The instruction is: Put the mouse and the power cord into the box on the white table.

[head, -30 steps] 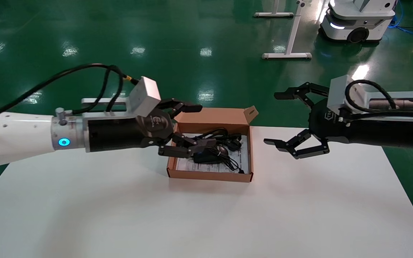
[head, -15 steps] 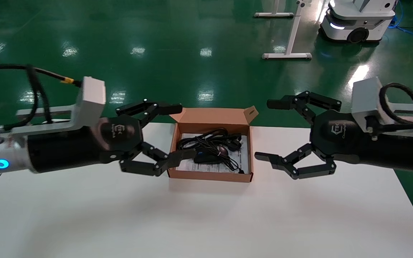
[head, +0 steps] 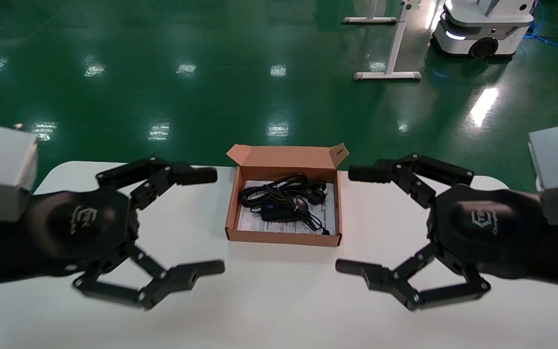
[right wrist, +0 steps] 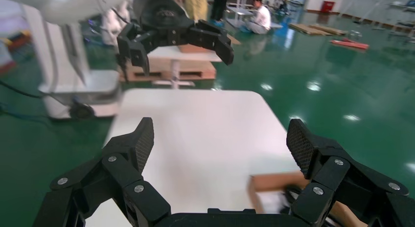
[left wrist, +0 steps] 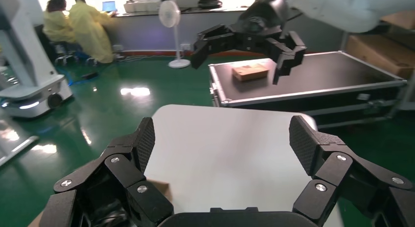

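The brown cardboard box (head: 330, 201) stands open at the back middle of the white table (head: 279, 300), its flap lid upright. Inside it the black mouse (head: 279, 212) with a blue wheel lies on the white sheet, and the looped power cord (head: 271, 188) lies just behind it. My left gripper (head: 213, 220) hovers left of the box, open and empty. My right gripper (head: 348, 219) hovers right of it, also open and empty. In the left wrist view my left gripper (left wrist: 222, 139) frames bare table and a box corner (left wrist: 157, 188). The right wrist view shows my right gripper (right wrist: 220, 139) with the box (right wrist: 274, 184) near one finger.
Green floor lies beyond the table's far edge. A white mobile robot (head: 482, 26) and a white stand foot (head: 388, 75) are at the back right. A black flight case (left wrist: 313, 82) stands past the table's right end.
Both arms have drawn back toward me and outward. The left gripper has left the box's left wall and now hangs beside it. Both stayed open; mouse and cord have not moved.
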Robot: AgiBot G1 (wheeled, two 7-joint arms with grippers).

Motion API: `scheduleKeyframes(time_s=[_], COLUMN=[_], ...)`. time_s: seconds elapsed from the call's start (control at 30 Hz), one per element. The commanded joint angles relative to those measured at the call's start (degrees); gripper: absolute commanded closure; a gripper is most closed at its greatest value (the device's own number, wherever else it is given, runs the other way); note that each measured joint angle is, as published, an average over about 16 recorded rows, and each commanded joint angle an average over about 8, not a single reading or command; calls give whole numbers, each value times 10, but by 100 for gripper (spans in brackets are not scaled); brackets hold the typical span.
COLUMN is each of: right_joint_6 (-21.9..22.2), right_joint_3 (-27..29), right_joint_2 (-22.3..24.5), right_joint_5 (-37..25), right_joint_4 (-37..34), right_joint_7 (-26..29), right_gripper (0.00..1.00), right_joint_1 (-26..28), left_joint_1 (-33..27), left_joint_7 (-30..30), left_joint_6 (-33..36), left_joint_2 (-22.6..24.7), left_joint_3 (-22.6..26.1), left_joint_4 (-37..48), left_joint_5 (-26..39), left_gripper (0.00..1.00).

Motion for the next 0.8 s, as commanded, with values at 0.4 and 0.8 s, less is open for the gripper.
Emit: scheduleKeyframes(time_s=[0.4, 0.8], right_joint_6=[-3, -2], right_joint_3=[22, 18], right_joint_2=[17, 13], right_joint_5=[33, 26], right_joint_4=[49, 39], right_joint_7=[34, 29], right_gripper=[0, 0], right_joint_1=[-37, -29], left_joint_1=[24, 20], left_joint_7=[-12, -12], left_joint_6=[13, 11], left_joint_2=[-24, -20], left_joint_3=[-23, -19], left_joint_4=[-39, -30], left_joint_5=[-19, -16], left_gripper=[0, 0])
